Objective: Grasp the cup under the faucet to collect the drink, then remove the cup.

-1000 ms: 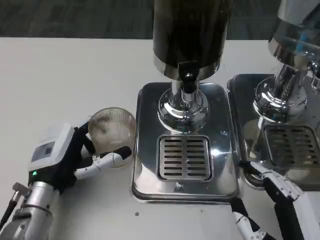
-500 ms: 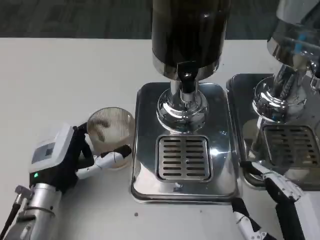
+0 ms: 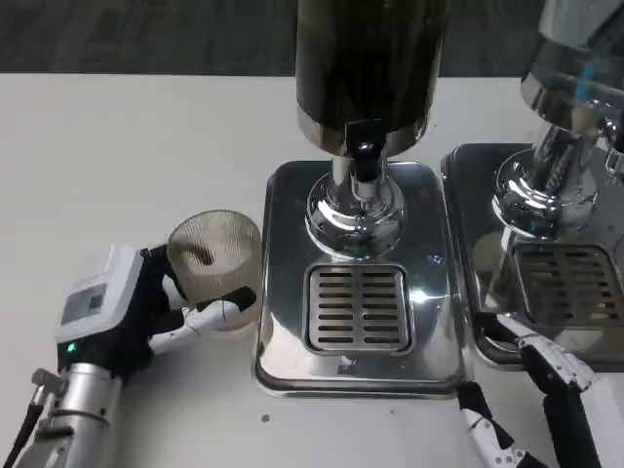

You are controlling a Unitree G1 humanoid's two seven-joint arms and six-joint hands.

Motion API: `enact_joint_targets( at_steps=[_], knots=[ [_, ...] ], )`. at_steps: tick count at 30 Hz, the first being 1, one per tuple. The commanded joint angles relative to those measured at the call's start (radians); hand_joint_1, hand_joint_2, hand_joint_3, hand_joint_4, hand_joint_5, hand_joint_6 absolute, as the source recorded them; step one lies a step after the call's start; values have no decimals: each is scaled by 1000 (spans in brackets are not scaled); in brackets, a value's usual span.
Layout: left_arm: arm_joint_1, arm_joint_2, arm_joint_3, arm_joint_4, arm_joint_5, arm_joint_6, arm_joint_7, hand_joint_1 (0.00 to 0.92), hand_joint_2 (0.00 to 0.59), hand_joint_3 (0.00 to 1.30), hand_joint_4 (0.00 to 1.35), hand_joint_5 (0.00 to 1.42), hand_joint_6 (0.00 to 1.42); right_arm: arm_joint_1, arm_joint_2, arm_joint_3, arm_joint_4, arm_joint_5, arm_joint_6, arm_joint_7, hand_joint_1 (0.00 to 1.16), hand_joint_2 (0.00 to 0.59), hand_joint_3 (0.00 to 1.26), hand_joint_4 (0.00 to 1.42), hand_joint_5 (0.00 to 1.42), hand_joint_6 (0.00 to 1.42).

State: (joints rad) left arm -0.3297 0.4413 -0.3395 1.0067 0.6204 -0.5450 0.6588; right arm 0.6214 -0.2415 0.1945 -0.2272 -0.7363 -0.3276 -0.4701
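A clear ribbed cup (image 3: 214, 261) stands on the white table just left of the steel drip tray (image 3: 283, 331). My left hand (image 3: 132, 312) grips it, with fingers wrapped round its near and left sides. The dark drink dispenser (image 3: 369, 68) rises over the tray, and its black faucet (image 3: 365, 156) hangs above the chrome base and the slotted grate (image 3: 359, 307). Nothing stands on the grate. My right hand (image 3: 541, 395) hovers at the lower right by the tray's front corner, fingers apart and holding nothing.
A second dispenser (image 3: 575, 88) with its own steel tray (image 3: 487, 253) stands at the right, close to my right hand. Bare white table stretches to the left and behind the cup.
My left hand has drawn slightly toward me and down with the cup in it. My right hand has hardly moved.
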Motion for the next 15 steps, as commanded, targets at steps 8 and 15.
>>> enact_joint_targets(
  at_steps=[8,15],
  knots=[
    [27,14,8,6,7,-22,66,252,144,658,816,1078,1317,-6,3,-1,24,23,-17,-2,396,428,273,295,246,250],
    [39,27,20,-8,5,-42,91,242,151,667,827,1094,1323,-15,5,-3,38,33,-26,-4,390,429,273,294,246,250]
  ],
)
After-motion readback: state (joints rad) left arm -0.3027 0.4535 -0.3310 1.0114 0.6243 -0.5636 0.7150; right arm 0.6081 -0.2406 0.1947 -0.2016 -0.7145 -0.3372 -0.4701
